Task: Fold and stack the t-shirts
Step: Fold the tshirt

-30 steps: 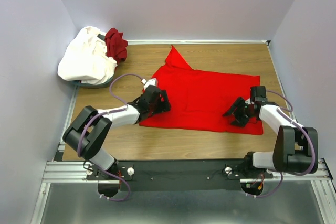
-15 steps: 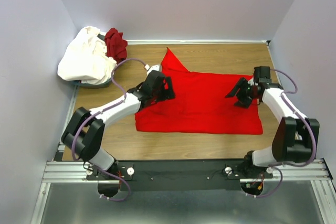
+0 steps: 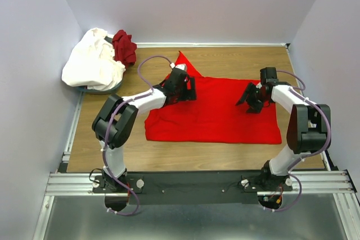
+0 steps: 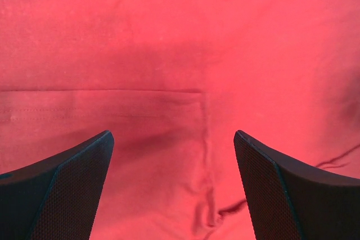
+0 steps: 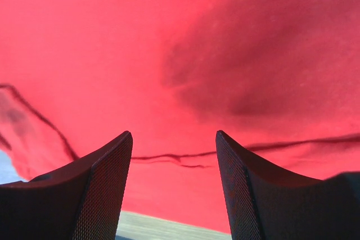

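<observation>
The bright red t-shirt (image 3: 214, 116) lies spread flat on the wooden table, with one sleeve pointing to the far edge. My left gripper (image 3: 189, 91) is open over its far left part; red cloth with a hem seam fills the left wrist view (image 4: 180, 54) between the fingers (image 4: 62, 189). My right gripper (image 3: 248, 103) is open over the far right part, its jaws apart above wrinkled red cloth (image 5: 169, 54). The white t-shirt (image 3: 93, 63) and the maroon t-shirt (image 3: 124, 47) lie crumpled at the far left.
The white and maroon shirts rest on a grey-blue bin (image 3: 101, 89) in the far left corner. Walls close in the table on three sides. A strip of bare wood (image 5: 169, 231) shows under the right fingers.
Both grippers have moved a little farther over the middle of the red shirt, staying open. The red shirt now lies smoother, its near edge straighter.
</observation>
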{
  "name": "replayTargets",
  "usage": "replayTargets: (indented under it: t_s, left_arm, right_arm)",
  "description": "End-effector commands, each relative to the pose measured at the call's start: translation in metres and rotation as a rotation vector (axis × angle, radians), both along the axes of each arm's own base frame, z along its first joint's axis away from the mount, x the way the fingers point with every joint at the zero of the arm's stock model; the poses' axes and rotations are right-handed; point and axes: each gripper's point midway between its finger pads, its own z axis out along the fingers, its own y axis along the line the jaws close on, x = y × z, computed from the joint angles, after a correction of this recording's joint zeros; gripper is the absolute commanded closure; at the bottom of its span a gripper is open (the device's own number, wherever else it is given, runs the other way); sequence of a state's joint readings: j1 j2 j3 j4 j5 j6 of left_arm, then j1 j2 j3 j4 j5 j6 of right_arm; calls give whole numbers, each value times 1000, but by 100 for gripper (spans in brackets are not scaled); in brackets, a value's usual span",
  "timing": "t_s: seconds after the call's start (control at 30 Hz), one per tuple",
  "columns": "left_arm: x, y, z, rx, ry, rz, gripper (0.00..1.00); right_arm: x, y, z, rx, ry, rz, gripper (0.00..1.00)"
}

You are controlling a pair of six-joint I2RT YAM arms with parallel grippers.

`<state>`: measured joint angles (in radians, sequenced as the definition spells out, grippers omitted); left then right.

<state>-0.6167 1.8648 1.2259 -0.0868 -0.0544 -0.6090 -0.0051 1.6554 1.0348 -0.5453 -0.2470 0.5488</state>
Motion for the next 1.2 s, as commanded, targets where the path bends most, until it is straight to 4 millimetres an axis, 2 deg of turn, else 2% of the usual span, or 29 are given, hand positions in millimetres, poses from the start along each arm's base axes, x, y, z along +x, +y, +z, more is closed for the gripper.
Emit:
replayTargets:
  t_s: [0.0,0.1,0.33,0.63,0.83,0.93,1.03,1.17]
  left_arm:
    - [-6,6,-21,9,24,-29,5]
    - [-22,16,-46,23,70,-23,5]
    - [-50,31,-80,39,144,-6,5]
    - [-83,51,-87,26,194,36,5]
    - [-104,65,-89,25,220,54,5]
    - [-111,69,-87,24,219,53,5]
    - [-116,61,-73,-29,227,33,4]
    - [-100,52,-35,-68,160,31,4]
  right_arm:
    - [-2,-11,-19,-68,27,-2,32]
    - [-13,-14,-32,-91,67,-3,32]
    - [-37,-19,-47,-116,120,-9,32]
    - [-76,-20,-58,-118,175,-20,32]
    - [-88,-16,-50,-97,153,-27,32]
    - [-94,-12,-47,-74,144,-37,32]
    - [-96,-9,-41,-55,125,-44,32]
    - [-86,-11,-23,-66,83,-38,32]
